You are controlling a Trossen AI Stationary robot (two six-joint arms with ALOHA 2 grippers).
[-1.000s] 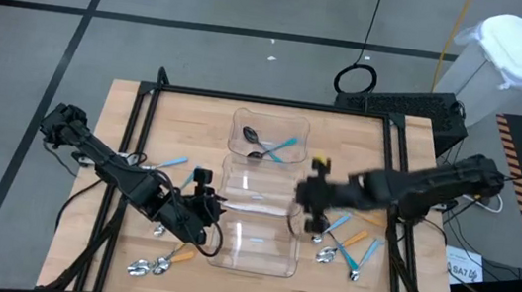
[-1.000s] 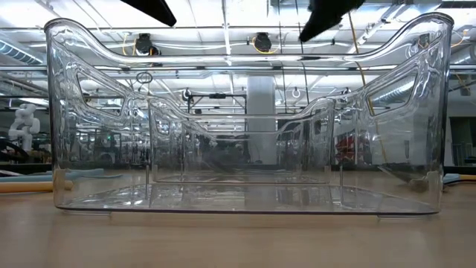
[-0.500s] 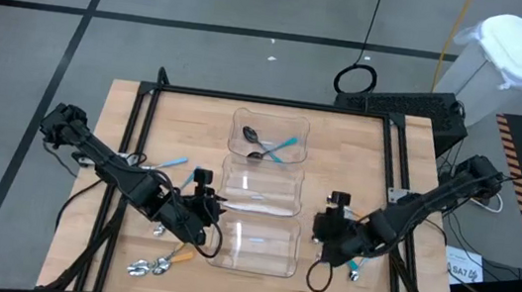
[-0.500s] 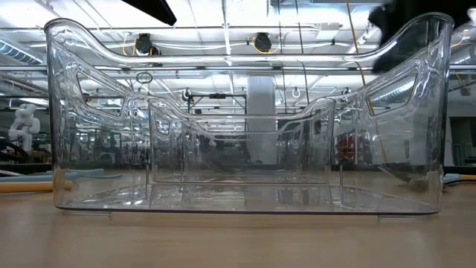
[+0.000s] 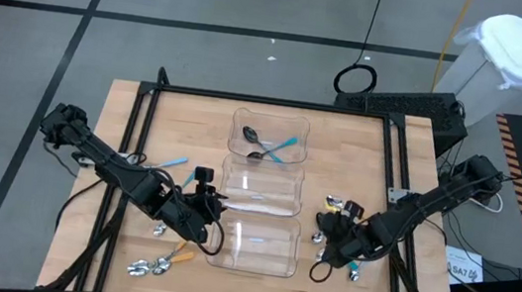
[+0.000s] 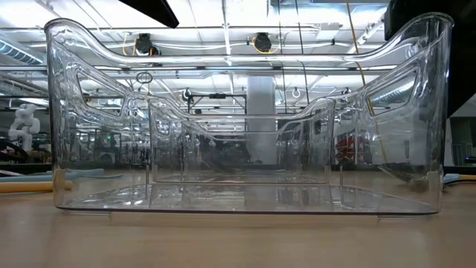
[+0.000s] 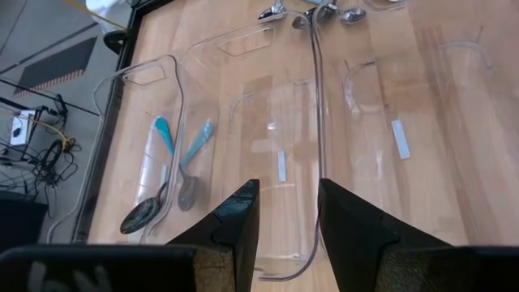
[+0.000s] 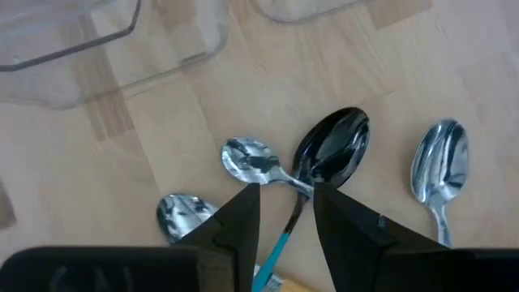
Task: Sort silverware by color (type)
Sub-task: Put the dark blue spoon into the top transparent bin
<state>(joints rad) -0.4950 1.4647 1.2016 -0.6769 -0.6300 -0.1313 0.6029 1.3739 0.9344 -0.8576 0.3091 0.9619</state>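
Note:
Three clear bins stand in a column at mid-table: the far bin (image 5: 268, 137) holds two dark-bowled, blue-handled spoons (image 7: 166, 182); the middle bin (image 5: 262, 188) and near bin (image 5: 255, 245) hold none. My right gripper (image 8: 285, 215) is low over a cluster of spoons right of the bins. It is open, with its fingers on either side of the blue handle of a dark-bowled spoon (image 8: 331, 152) that lies flat on the table. Silver spoons (image 8: 251, 158) (image 8: 442, 170) lie beside it. My left gripper (image 7: 288, 219) hovers open with nothing between its fingers, at the near bin's left side (image 5: 211, 225).
Left of the bins lie more spoons: silver bowls (image 5: 148, 267), an orange handle (image 5: 183, 253) and a blue handle (image 5: 174, 161). The near bin (image 6: 245, 112) fills the low view. A black frame (image 5: 276, 101) borders the table; a white trash can (image 5: 517, 53) stands beyond the far right.
My right gripper has swung from beside the middle bin toward the table's near right and down, rolling its wrist, and now stands low over the spoons right of the bins. The spoons and bins have stayed put.

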